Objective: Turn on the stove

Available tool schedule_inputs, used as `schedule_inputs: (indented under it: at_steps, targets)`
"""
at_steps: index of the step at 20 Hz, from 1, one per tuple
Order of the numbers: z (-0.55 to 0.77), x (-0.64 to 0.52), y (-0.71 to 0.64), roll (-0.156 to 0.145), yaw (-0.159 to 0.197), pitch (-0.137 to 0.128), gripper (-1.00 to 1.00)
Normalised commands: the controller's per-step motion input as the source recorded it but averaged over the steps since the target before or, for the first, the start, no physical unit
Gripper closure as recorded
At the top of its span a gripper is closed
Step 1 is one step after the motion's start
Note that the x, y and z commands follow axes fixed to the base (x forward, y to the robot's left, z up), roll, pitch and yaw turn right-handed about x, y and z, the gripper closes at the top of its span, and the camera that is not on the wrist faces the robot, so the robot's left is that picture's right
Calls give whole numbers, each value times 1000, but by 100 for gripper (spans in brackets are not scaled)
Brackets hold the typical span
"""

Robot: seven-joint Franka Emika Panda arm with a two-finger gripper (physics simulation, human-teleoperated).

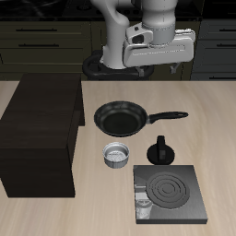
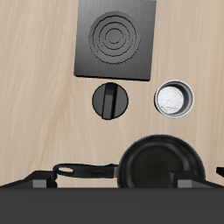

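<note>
The stove (image 1: pixel 171 192) is a flat square black plate with dark concentric rings, near the table's front edge. Its small black knob (image 1: pixel 143 203) sits at one edge. The stove also shows in the wrist view (image 2: pixel 116 39); I can make out the knob there. My gripper (image 1: pixel 157 70) hangs high above the back of the table, well away from the stove. In the wrist view the gripper (image 2: pixel 114 184) is open and empty, its fingertips (image 2: pixel 39 184) spread wide.
A black frying pan (image 1: pixel 120 120) with a long handle lies mid-table, below the gripper (image 2: pixel 162 166). The stove's round black knob (image 1: pixel 161 150) stands between pan and stove. A small metal cup (image 1: pixel 116 155) is beside it. A large dark cabinet (image 1: pixel 41 134) stands at the side.
</note>
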Motion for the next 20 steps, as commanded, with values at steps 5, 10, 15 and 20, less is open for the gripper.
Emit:
schedule_inputs:
  at_steps: [5,10,15,20]
  targets:
    - [48,333,102,-26,-12,-5,-100]
    - [21,147,58,-14,-19,2,-100]
    - [-78,104,38,10,-10,10,-100]
    - [-215,46,-34,-7,-17,17,-100]
